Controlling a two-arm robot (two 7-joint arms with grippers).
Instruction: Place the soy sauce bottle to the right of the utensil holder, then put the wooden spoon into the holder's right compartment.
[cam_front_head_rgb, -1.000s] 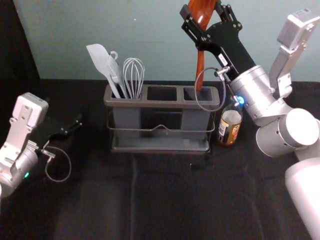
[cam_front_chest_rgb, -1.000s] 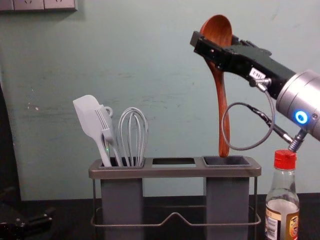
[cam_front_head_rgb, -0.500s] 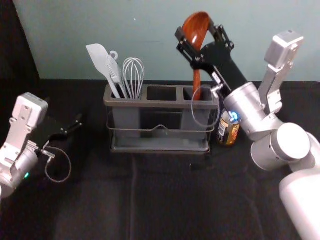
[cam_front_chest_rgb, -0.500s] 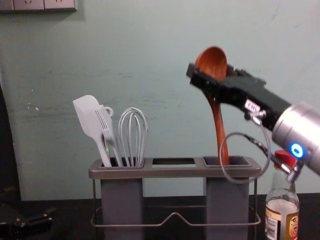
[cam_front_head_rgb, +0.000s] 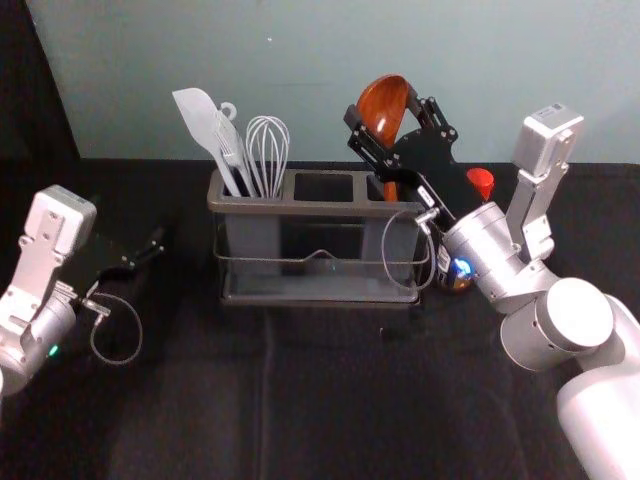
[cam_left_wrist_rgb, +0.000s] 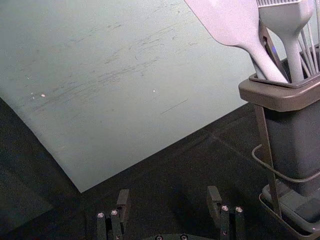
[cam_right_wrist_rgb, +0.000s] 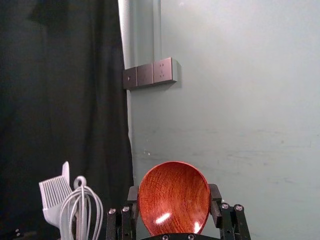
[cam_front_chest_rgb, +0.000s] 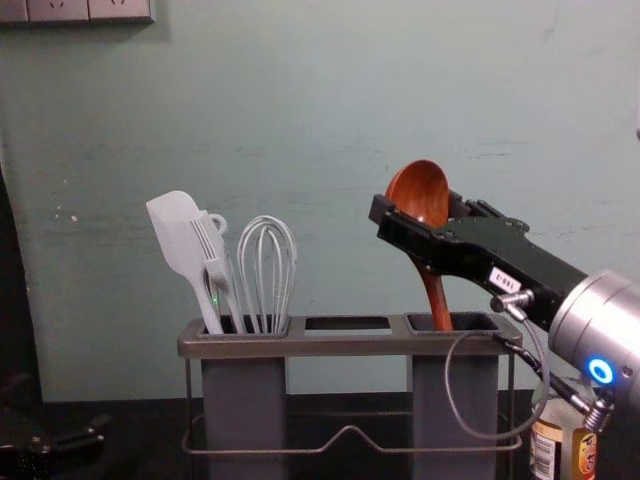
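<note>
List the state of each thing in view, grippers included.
Utensil holder: upright.
Wooden spoon: held, bowl up, handle end in right compartment.
Right gripper: shut on wooden spoon, above right compartment.
Left gripper: open, left of utensil holder.
Soy sauce bottle: upright, red cap on.
Spatula: leaning, left compartment.
Basting brush: left compartment.
Whisk: left compartment, wires up.

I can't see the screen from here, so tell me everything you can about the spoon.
The spoon looks wooden: reddish brown and glossy, with grain and bright glints in its round, hollow bowl. The bowl is on top; the slim handle runs down into the holder's right compartment, its end hidden inside. It stands nearly upright, its top tilted slightly left. The right gripper holds it, a finger on either side of the bowl.
</note>
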